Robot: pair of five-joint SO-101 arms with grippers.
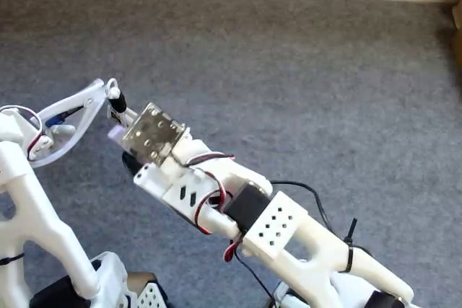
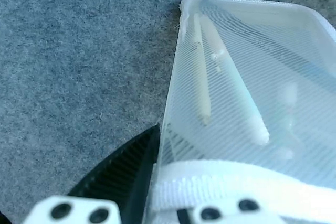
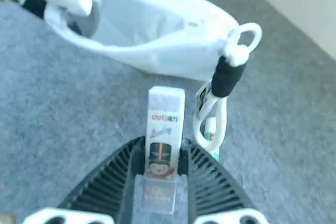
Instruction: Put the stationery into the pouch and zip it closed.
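grip: eraser (image 3: 165,114) is being pinched by right gripper (image 3: 163,148), just short of the mouth of the pouch (image 3: 152,51) | hold: pouch edge is being clamped by left gripper (image 2: 157,156), seemingly with pens (image 2: 202,72) inside | risk: eraser is being aimed near zipper pull (image 3: 228,74); a snag could knock it loose

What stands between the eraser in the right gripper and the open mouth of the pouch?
Nothing visible does. The eraser, clamped in the right gripper, faces the pouch across bare carpet. The zipper pull hangs beside the eraser, off the direct line, though close enough that it might brush it.
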